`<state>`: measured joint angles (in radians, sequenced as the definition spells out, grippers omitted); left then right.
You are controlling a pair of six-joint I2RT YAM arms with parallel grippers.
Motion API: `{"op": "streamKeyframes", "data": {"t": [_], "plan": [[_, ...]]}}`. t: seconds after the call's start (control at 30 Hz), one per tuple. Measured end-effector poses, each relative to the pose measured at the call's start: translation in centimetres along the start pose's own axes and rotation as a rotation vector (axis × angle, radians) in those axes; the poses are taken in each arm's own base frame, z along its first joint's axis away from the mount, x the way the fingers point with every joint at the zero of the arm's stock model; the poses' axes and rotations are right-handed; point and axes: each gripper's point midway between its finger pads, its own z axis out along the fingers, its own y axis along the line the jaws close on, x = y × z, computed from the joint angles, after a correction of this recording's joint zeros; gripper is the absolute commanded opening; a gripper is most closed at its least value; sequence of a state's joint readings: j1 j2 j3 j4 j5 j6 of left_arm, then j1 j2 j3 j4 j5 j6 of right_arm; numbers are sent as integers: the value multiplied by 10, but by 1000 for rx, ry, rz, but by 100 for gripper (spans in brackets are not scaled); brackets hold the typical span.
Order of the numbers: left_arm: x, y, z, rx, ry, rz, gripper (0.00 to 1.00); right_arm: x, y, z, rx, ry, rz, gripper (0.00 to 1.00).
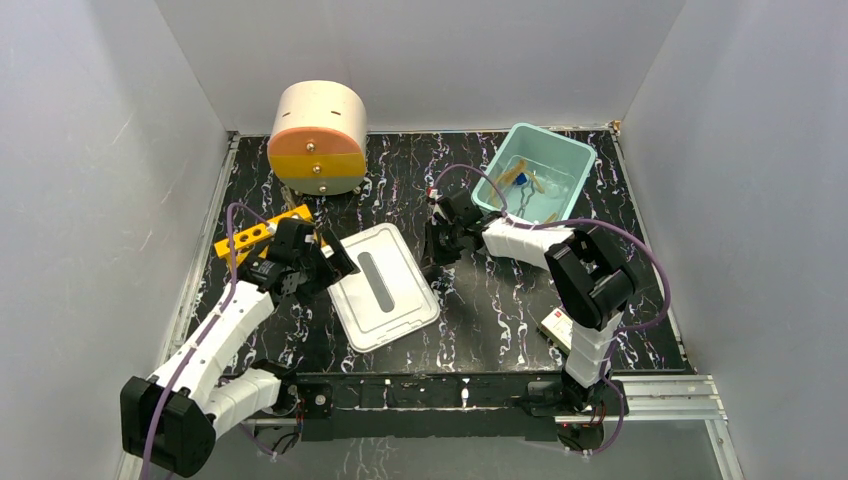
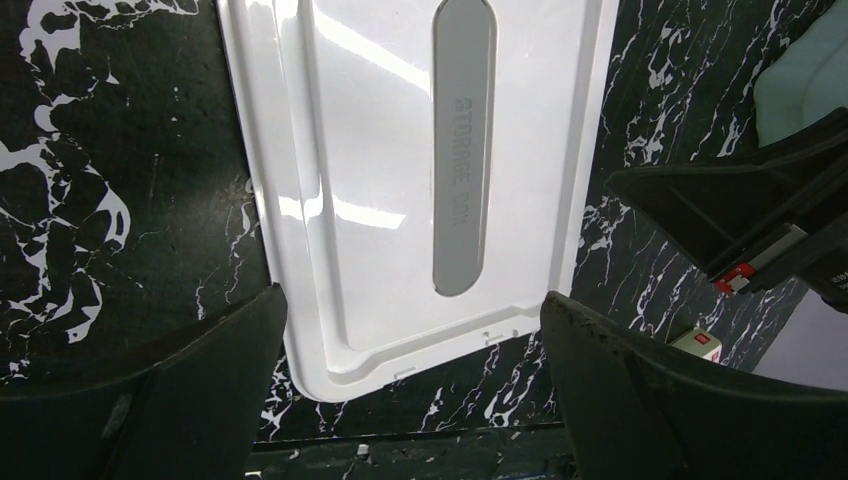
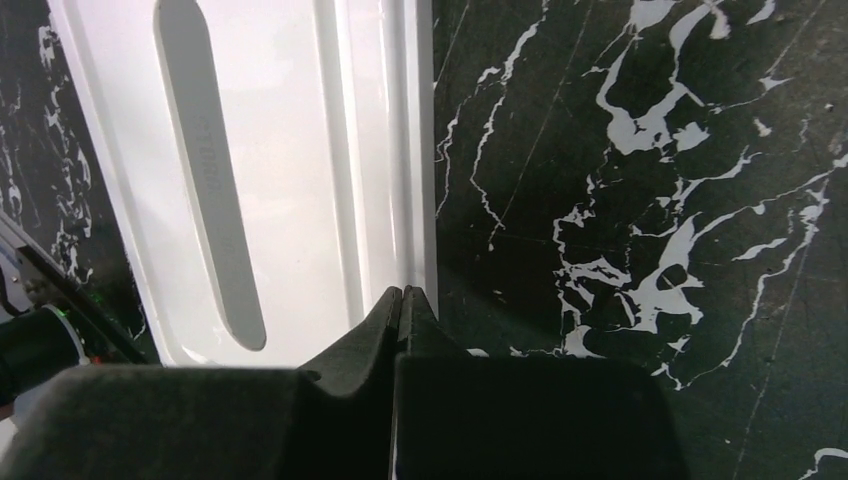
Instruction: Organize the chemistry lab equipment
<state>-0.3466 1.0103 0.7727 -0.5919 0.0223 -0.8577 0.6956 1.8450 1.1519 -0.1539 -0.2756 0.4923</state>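
Apparently lid step: small loose items (image 1: 530,185) lie in teal bin (image 1: 590,157), white lid (image 1: 380,285) flat on table (image 1: 480,300). Left claw (image 2: 415,310) spread astride lid's end; right claw (image 3: 400,295) pressed together, empty, beside it. Next: pinch lid edge, lift.

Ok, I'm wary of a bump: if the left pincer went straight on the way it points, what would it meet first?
Probably the white storage box lid, lying flat straight ahead of the open left pincer; how far off is unclear.
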Motion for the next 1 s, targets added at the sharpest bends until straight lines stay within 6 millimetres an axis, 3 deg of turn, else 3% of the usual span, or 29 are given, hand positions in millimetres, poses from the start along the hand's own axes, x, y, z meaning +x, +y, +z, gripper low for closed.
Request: {"op": "streamKeyframes", "data": {"t": [0.23,0.37,0.63,0.8,1.0], "plan": [[12,24,10,-69,12,-10,98,4,-16,1,95,7,-36,40],[24,39,17,-112,40,-14,97,1,-11,-1,129,8,-89,49],[29,45,24,-118,45,-14,79,-6,13,8,141,5,-173,49],[26,42,27,-109,38,-7,71,6,-1,18,199,64,-178,38],[25,42,33,-113,42,9,72,7,-6,22,230,94,-186,37]]}}
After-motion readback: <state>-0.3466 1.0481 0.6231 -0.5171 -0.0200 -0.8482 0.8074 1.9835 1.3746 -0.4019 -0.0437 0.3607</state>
